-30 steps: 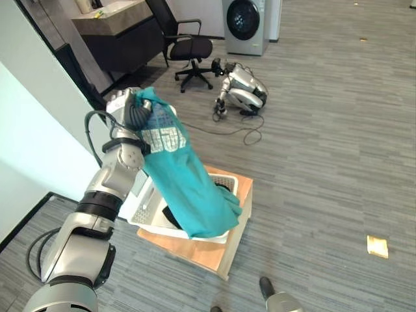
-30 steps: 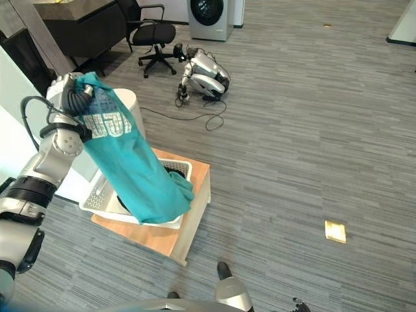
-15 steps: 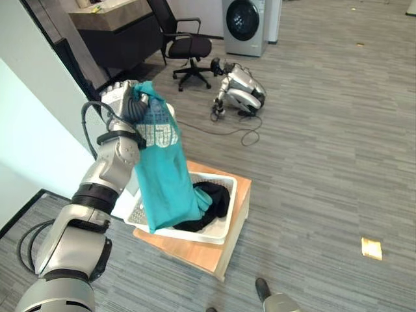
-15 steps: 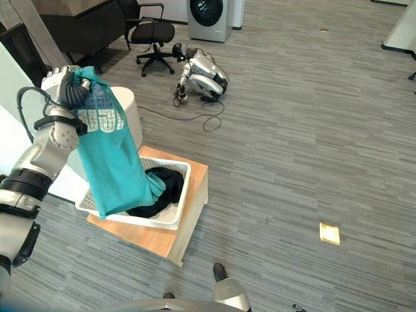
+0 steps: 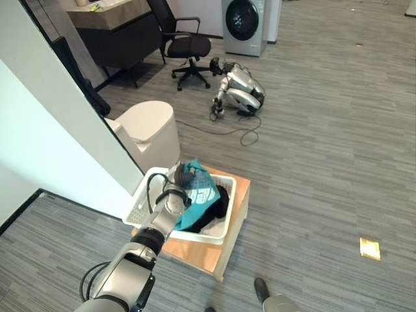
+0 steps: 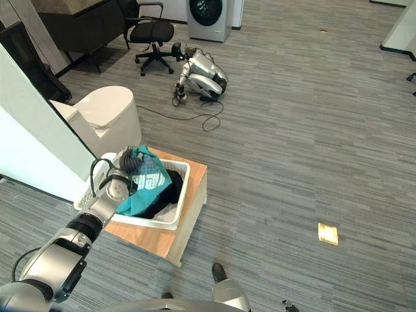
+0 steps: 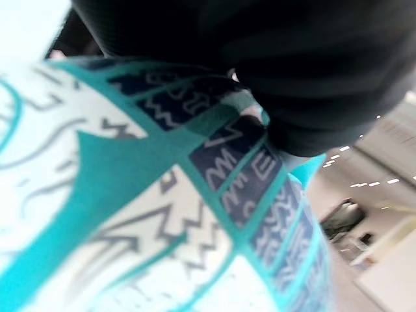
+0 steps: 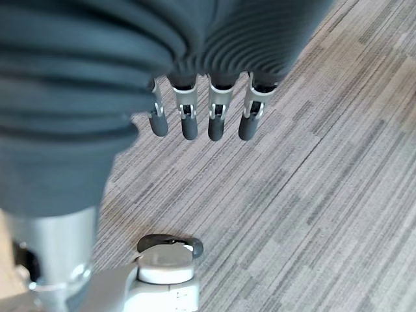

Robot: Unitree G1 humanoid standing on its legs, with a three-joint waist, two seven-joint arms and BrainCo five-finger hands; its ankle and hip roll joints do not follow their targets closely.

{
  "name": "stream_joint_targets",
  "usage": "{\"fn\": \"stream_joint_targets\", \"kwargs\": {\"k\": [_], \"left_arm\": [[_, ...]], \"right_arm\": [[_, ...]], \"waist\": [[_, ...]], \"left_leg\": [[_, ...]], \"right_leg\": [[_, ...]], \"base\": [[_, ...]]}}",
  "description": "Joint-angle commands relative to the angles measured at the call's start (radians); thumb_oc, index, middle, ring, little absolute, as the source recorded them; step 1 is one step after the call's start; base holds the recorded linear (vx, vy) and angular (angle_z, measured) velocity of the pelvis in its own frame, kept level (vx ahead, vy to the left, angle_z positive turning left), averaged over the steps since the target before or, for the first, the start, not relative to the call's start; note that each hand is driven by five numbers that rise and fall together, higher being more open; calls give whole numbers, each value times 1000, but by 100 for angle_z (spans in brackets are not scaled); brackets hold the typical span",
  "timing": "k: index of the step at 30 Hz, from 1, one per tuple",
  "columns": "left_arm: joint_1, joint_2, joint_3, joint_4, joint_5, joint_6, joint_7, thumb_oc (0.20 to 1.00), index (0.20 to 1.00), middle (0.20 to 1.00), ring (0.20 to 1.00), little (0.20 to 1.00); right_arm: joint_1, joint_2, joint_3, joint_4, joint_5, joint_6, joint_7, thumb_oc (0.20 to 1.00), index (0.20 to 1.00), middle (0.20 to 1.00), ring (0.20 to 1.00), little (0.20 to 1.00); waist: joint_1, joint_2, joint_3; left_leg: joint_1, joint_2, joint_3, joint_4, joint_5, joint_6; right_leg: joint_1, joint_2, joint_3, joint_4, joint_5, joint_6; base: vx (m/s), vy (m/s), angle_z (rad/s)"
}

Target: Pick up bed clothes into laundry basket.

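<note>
left hand (image 5: 177, 187) | we've lowered shirt (image 5: 197, 200) into basket (image 5: 144, 195) | fingers hidden, can't tell grip | release next

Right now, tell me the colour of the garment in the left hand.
Teal shirt with a white-and-navy print, clearest in the left wrist view.

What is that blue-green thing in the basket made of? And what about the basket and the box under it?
The teal shirt looks like soft printed cloth: it crumples and folds. The laundry basket seems to be white plastic, smooth with small holes in its walls. The stand under it looks like pale wood, matte, though it might be veneer.
</note>
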Motion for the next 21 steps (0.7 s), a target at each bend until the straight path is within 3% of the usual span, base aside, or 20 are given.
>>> {"fn": "stream_joint_targets", "kwargs": {"k": [1,2,3,4,5,13,18,21], "left_arm": [[-149,19,4,75,-18,-15,23,200,200,200,200,200],[-139,8,0,91,-15,-10,30,291,291,291,291,291],[-143,-12,-2,116,-25,0,42,677,677,677,677,677],[-144,-13,-3,117,-25,-1,42,931,931,931,931,931],[-155,-29,-7,152,-32,0,46,1000,1000,1000,1000,1000],[-186,-13,-21,120,-58,-29,61,1000,1000,1000,1000,1000],[-206,24,-38,32,-10,-28,86,1000,1000,1000,1000,1000],[-213,54,12,-112,-53,-47,125,1000,1000,1000,1000,1000]], "right_arm": [[-53,25,35,22,56,-13,-27,1000,1000,1000,1000,1000],[-65,48,55,11,54,-12,-35,1000,1000,1000,1000,1000],[-65,65,60,14,51,-10,-42,1000,1000,1000,1000,1000],[-65,65,59,14,51,-10,-42,1000,1000,1000,1000,1000],[-63,67,62,25,50,-10,-44,1000,1000,1000,1000,1000],[-52,65,70,47,37,-15,-48,1000,1000,1000,1000,1000],[-60,65,77,35,37,-18,-47,1000,1000,1000,1000,1000],[-96,48,66,-35,52,-23,-61,1000,1000,1000,1000,1000]], "waist": [[17,6,42],[24,9,40],[21,11,33],[22,11,33],[16,11,29],[3,16,16],[5,18,11],[15,19,5]], "left_leg": [[-10,63,35,12,0,-44],[-11,63,31,12,0,-44],[-6,64,30,12,-2,-44],[-6,64,30,12,-2,-44],[-2,65,31,12,-3,-45],[19,71,36,12,-8,-48],[24,73,37,12,-10,-48],[28,75,37,12,-10,-47]], "right_leg": [[6,-48,-33,22,-36,76],[7,-48,-37,22,-39,75],[11,-48,-38,22,-41,75],[11,-48,-38,22,-42,75],[14,-46,-37,21,-44,74],[31,-41,-35,18,-51,73],[39,-41,-37,18,-53,75],[42,-42,-38,20,-52,77]], "base": [[0,0,0],[38,-23,3],[37,-22,3],[58,-21,7],[45,-13,2],[30,-13,-1],[0,0,0],[-6,-10,-4]]}}
